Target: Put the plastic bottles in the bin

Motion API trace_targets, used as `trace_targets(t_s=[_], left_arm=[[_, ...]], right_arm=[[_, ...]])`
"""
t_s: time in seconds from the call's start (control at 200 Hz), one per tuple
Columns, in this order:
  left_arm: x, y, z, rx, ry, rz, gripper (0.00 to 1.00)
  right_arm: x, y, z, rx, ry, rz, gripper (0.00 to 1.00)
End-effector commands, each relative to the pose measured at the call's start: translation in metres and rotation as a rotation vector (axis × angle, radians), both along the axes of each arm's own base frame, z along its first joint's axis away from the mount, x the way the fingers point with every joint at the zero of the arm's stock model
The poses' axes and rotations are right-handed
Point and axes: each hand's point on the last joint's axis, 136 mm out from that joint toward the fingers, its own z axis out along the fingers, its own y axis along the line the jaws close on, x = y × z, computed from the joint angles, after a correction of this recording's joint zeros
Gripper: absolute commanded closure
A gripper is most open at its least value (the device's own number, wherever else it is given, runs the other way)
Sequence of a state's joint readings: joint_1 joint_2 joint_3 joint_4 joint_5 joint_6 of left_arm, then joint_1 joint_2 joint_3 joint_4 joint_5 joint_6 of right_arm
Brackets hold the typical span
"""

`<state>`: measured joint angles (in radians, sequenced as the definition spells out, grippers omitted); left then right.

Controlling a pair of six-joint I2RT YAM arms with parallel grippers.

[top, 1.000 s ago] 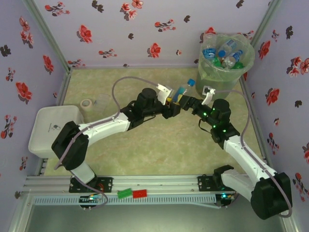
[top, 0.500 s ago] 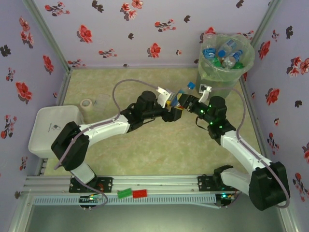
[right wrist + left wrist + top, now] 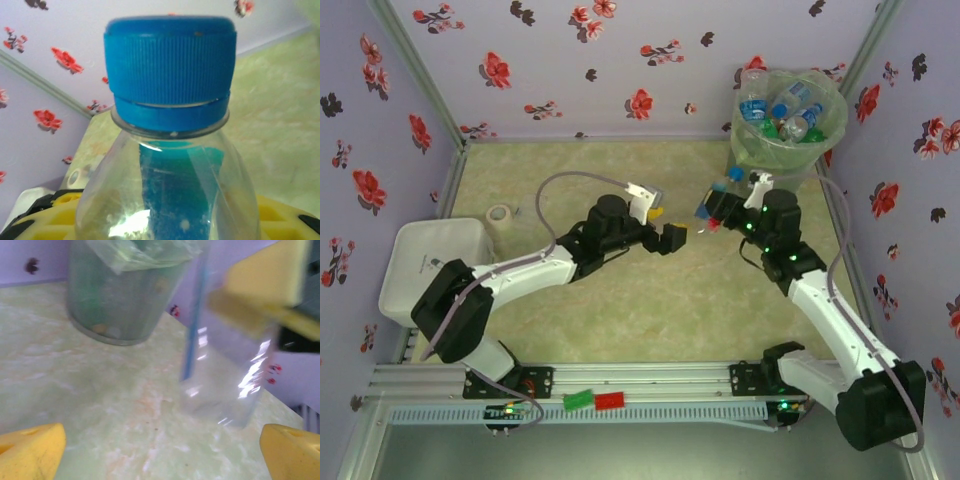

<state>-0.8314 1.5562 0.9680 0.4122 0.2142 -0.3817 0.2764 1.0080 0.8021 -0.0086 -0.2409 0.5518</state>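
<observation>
**Item 1, held bottle.** Thin clear plastic with a rounded shoulder. It has a ribbed blue screw cap with a collar ring beneath. A blue label strip shows through the glossy wall. You find it clamped in your right gripper, whose blocky yellow pads press against its sides. It sits near the bin on the near left side, outside it.

**Item 2, left gripper.** Your jaws here stand spread wide with nothing between them. Its matte yellow pads sit at the two lower corners of the wrist view. The bottle is ahead of them and apart from them.

**Item 3, bin.** A tall round bucket, translucent grey-green, smooth-walled. It is lined with a crinkled clear bag that spills over the rim. It stands in the far right corner of the table.

**Item 4, binned bottles.** A loose heap inside the liner. Most are clear with blue labels and caps, and a few are green.

**Item 5, table.** A flat surface with a pale green marbled pattern.

**Item 6, tray.** White, shallow and rectangular with rounded corners, at your left edge.

**Item 7, tape roll.** A small beige ring, just beyond the tray.

**Item 8, walls.** Lilac sheet printed with red and dark flowers.
</observation>
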Motion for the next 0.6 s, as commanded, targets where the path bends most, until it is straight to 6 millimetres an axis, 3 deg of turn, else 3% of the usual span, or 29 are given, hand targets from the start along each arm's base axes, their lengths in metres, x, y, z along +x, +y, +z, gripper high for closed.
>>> trace_targets(t_s=[0.0, 0.09, 0.26, 0.49, 0.595], left_arm=[[0.035, 0.028, 0.013, -0.072, -0.002, 0.161, 0.0], [0.048, 0.039, 0.005, -0.095, 0.03, 0.206, 0.0], [0.054, 0.051, -0.012, -0.085, 0.056, 0.264, 0.0], [0.062, 0.079, -0.038, -0.01, 0.117, 0.347, 0.0], [0.055, 0.091, -0.055, 0.01, 0.167, 0.368, 0.0]], right_arm=[[0.012, -0.029, 0.03, -0.123, -0.036, -0.072, 0.56], [0.018, -0.046, 0.061, -0.152, -0.072, -0.127, 0.57], [0.034, -0.075, 0.115, -0.22, -0.17, -0.236, 0.57], [0.063, -0.116, 0.163, -0.327, -0.238, -0.402, 0.56], [0.082, -0.134, 0.167, -0.371, -0.234, -0.465, 0.56]])
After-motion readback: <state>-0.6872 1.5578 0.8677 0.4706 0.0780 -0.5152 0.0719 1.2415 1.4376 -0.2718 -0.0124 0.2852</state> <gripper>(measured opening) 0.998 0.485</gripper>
